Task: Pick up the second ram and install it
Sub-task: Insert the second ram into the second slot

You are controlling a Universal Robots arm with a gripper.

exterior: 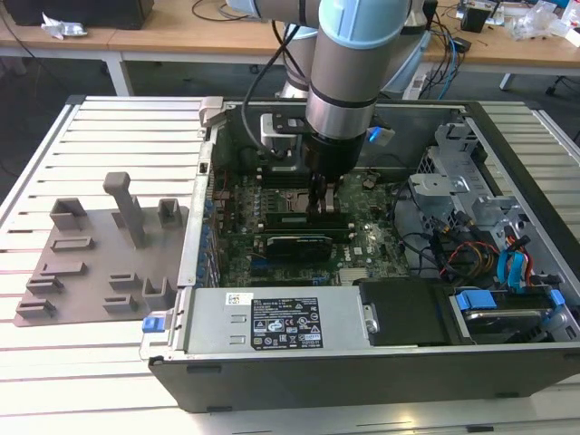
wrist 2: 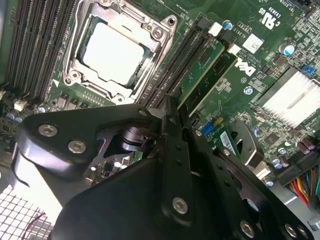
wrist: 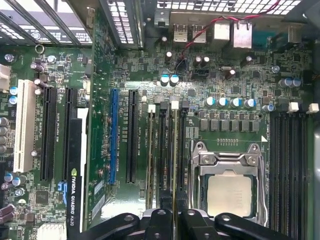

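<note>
Pinching the second ram (wrist: 174, 165), your pincer (wrist: 173, 217) is narrow; the ram stands in a slot just beside the processor socket (wrist: 230, 192).

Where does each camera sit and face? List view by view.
Exterior view: off the arm, looking down into the open case; arm and gripper show.
First wrist view: on the wrist, looking down at the motherboard; fingers gripping the second ram show.
Second wrist view: likewise, obliquely; fingers show.
Both wrist views share the processor socket.
</note>
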